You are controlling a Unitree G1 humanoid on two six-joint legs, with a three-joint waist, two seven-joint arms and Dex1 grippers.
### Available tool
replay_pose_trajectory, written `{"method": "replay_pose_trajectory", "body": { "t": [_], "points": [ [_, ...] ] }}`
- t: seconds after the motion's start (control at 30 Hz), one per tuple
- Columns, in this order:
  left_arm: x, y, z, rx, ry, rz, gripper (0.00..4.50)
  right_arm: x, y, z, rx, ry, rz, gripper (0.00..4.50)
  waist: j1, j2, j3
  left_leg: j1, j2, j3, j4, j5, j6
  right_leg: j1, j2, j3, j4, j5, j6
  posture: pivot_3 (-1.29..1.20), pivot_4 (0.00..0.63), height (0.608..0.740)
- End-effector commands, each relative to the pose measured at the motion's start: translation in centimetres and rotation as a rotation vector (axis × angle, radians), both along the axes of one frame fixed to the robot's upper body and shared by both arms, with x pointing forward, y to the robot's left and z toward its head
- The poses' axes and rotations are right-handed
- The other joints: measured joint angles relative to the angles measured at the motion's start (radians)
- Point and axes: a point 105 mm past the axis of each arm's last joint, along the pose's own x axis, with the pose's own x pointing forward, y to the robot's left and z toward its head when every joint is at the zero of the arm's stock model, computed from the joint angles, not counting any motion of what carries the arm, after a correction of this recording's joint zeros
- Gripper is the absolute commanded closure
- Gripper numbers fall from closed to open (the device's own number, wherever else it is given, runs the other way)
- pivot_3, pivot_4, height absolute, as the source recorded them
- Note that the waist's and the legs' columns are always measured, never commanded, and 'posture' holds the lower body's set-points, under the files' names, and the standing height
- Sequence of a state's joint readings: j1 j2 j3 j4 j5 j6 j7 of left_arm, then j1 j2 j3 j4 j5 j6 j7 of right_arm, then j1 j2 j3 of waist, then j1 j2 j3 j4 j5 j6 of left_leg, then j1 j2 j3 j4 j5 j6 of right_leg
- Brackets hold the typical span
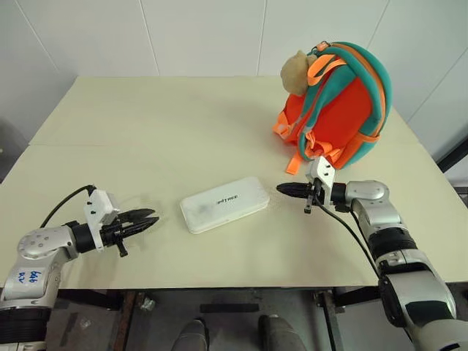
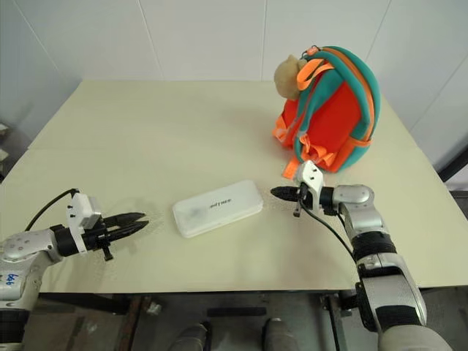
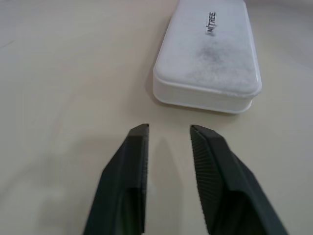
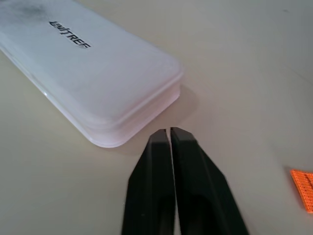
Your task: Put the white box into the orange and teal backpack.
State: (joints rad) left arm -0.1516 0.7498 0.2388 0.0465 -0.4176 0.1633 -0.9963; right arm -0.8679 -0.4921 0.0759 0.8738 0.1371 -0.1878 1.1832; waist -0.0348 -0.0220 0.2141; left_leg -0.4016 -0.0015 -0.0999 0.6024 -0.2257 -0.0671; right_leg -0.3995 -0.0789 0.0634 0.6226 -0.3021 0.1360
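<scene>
"Starting with the white box (image 1: 224, 204), where did it lie?"

"Flat on the pale surface (image 1: 146, 131), near its front edge, lettering up, set at a slant between the two arms. Nothing held it."

"And the orange and teal backpack (image 1: 344, 110)?"

"Upright at the far right of the surface, straps facing the robot, with a beige plush toy (image 1: 296, 71) at its upper left. It stood well apart from the box."

"State of the left tool (image 1: 155, 216)?"

"Its fingers (image 3: 134, 156) were apart with a clear gap, pointing at the box's left end, near it but not touching."

"The right tool (image 1: 280, 189)?"

"Fingers pressed together, gripping nothing. The tip sat just beside the box's right end; whether it touched could not be told. An orange strap end (image 4: 303, 188) lay on the surface nearby."
</scene>
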Motion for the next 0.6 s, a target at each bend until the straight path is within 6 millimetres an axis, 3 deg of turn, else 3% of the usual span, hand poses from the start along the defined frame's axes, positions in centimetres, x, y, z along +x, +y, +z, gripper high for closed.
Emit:
{"method": "replay_pose_trajectory", "body": {
  "t": [0.03, 0.17, 0.4, 0.6],
  "points": [
    [0.6, -1.2, 0.5, -0.001, -0.037, -0.023, 3.41, 0.8, 0.5, 0.5, -0.029, -0.042, -0.002, 4.47, 0.001, 0.000, 0.000, 0.000, 0.000, 0.000, 0.000, 0.000, 0.000, 0.000, 0.000, 0.000, 0.001, 0.000, 0.000, 0.00, 0.150, 0.740],
    [1.2, -2.9, -0.8, 0.011, -0.011, -0.070, 3.41, 1.2, 1.3, -0.1, -0.029, -0.027, -0.007, 4.47, 0.001, 0.000, 0.000, 0.000, 0.000, 0.000, 0.001, 0.000, 0.000, 0.000, 0.000, 0.000, 0.001, 0.000, 0.000, 0.00, 0.150, 0.740],
    [1.5, -3.4, -2.1, 0.028, 0.026, -0.091, 3.41, 0.2, 3.0, -1.0, -0.016, -0.002, 0.085, 4.47, -0.012, 0.000, 0.000, 0.000, 0.000, 0.000, 0.001, 0.001, -0.001, -0.001, 0.000, 0.000, 0.003, 0.000, 0.000, 0.00, 0.150, 0.740],
    [2.7, -4.4, -1.5, -0.005, -0.001, -0.108, 3.41, -1.5, 2.9, -0.5, 0.014, -0.006, 0.145, 4.47, -0.015, 0.000, 0.000, 0.000, 0.000, 0.000, 0.003, 0.001, -0.001, -0.001, 0.000, 0.000, 0.006, 0.000, 0.000, 0.00, 0.150, 0.740]
  ]
}}
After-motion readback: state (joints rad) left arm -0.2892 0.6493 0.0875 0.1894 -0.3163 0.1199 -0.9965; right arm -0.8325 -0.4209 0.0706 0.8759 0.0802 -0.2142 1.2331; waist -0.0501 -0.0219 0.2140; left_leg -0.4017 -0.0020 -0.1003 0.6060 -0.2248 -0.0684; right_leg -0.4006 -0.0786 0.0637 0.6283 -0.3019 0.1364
